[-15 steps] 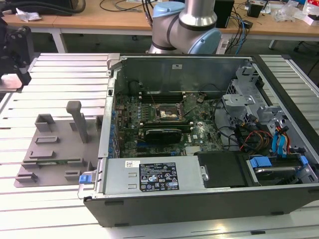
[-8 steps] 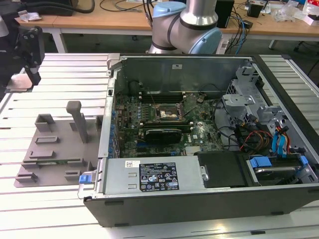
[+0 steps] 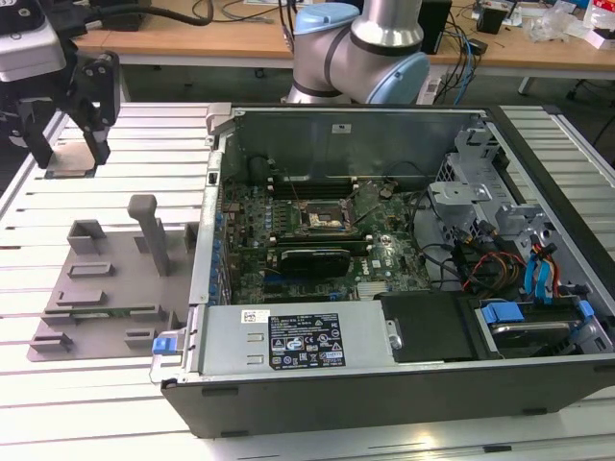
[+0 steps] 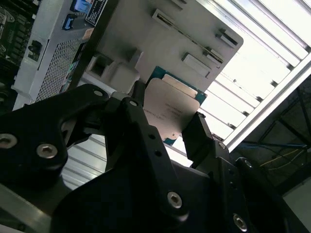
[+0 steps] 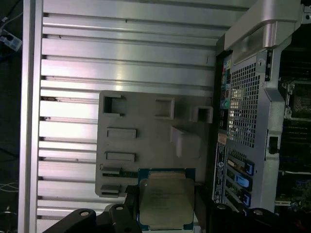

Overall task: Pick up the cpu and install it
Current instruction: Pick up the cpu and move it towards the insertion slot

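Holding the cpu [image 4: 170, 109] clenched by its edges between the jaws, over one edge of the grey fixture plate [image 3: 106, 288] on the worktop [image 3: 154, 154], well apart from the socket [image 3: 322, 219]. Might slip or tilt in so thin a grip, then seat skewed and harm the socket.

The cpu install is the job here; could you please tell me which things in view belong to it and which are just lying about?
Job: cpu, held in the gripper; black socket; computer case.
Lying about: grey fixture plate; wooden desk; blue latch.
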Robot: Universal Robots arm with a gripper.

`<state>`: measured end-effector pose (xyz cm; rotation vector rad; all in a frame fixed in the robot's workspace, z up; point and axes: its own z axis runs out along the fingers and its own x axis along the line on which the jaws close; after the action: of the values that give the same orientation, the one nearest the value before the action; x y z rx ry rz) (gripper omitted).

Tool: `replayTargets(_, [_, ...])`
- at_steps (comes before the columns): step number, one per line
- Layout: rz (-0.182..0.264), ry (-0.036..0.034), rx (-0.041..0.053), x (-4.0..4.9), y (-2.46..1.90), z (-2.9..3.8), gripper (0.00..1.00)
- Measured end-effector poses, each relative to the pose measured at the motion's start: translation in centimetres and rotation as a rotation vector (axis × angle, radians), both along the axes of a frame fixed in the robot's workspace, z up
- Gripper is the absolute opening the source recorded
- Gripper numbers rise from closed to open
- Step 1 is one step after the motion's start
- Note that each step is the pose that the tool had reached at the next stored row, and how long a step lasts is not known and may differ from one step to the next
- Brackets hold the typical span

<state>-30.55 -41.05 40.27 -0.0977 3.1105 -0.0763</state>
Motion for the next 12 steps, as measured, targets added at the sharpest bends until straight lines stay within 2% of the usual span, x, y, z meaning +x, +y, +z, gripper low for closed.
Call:
replayTargets(11, [0.0, 0.0, -0.0063, 3.18, 0.0, 0.0, 0.55])
replayTargets(12, [0.0, 0.0001, -0.0077, 3.66, 0.0, 0.0, 0.55])
